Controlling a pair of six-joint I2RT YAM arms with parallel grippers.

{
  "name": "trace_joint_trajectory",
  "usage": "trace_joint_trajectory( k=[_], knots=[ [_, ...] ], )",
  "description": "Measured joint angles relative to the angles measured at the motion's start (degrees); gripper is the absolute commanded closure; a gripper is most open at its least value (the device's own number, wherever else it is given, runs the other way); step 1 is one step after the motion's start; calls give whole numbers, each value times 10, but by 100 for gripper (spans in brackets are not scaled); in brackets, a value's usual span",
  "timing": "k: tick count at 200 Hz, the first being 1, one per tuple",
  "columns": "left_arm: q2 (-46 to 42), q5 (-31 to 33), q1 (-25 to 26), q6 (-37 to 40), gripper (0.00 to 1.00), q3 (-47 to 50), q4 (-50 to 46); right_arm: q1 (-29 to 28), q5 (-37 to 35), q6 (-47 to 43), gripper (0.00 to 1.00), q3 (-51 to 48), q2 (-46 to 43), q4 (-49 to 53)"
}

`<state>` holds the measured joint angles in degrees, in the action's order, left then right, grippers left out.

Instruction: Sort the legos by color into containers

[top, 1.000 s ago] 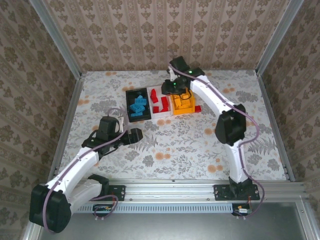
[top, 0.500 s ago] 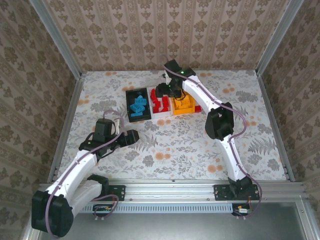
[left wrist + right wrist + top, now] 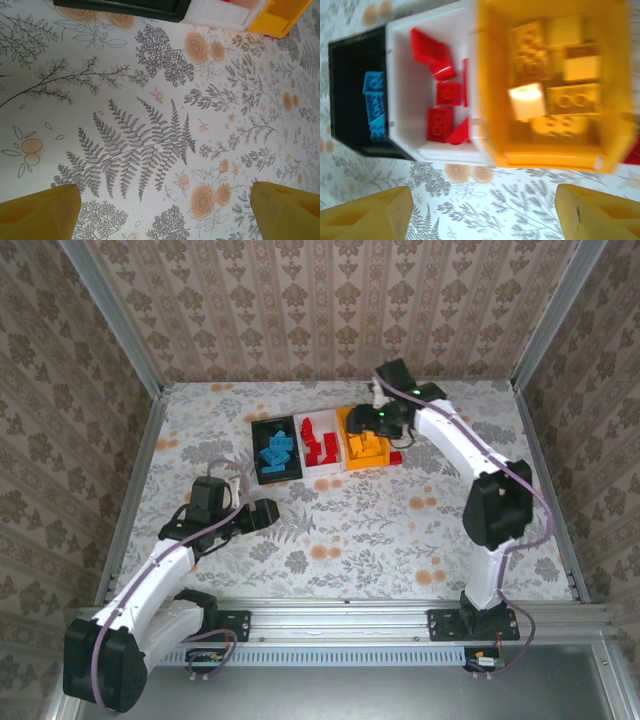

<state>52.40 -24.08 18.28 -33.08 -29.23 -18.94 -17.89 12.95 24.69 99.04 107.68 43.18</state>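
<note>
Three bins stand in a row at the back. The black bin (image 3: 258,430) (image 3: 347,75) holds blue legos (image 3: 276,452) (image 3: 375,105). The white bin (image 3: 303,463) (image 3: 415,75) holds red legos (image 3: 320,443) (image 3: 440,125). The orange bin (image 3: 349,464) (image 3: 495,90) holds orange legos (image 3: 366,443) (image 3: 565,100). One red lego (image 3: 396,457) (image 3: 633,152) lies on the table just right of the orange bin. My right gripper (image 3: 360,422) (image 3: 482,220) hangs open and empty over the orange bin's far side. My left gripper (image 3: 280,510) (image 3: 165,212) is open and empty, low over the table in front of the black bin.
The flowered tablecloth (image 3: 400,530) covers the table, with patterned walls on three sides. In the left wrist view the fronts of the black bin (image 3: 125,7), white bin (image 3: 220,12) and orange bin (image 3: 280,20) line the top edge.
My right gripper swung from over the white bin to the right, over the orange bin. The left arm drew back a little a second ago and has held still since.
</note>
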Motion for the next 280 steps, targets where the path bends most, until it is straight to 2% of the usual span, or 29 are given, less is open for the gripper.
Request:
trace_joint_trajectory(
  k=[40,75,94,124,183,224,280],
  knots=[
    [12,-9,0,-19,11,8,31,132,88,54,37,-135,-38,-79],
    [28,-13,2,-30,11,9,52,183,173,101,55,-200,-30,-143],
    [30,-13,6,-34,11,8,57,187,203,121,62,-205,-4,-178],
    [30,-13,9,-34,11,9,57,185,234,146,68,-205,61,-223],
    [68,-17,12,-34,11,11,74,175,261,158,69,-177,127,-241],
    [117,-21,39,-37,10,11,103,166,268,158,70,-159,143,-243],
    [124,-23,46,-39,10,11,117,151,270,126,70,-159,143,-236]
  ],
)
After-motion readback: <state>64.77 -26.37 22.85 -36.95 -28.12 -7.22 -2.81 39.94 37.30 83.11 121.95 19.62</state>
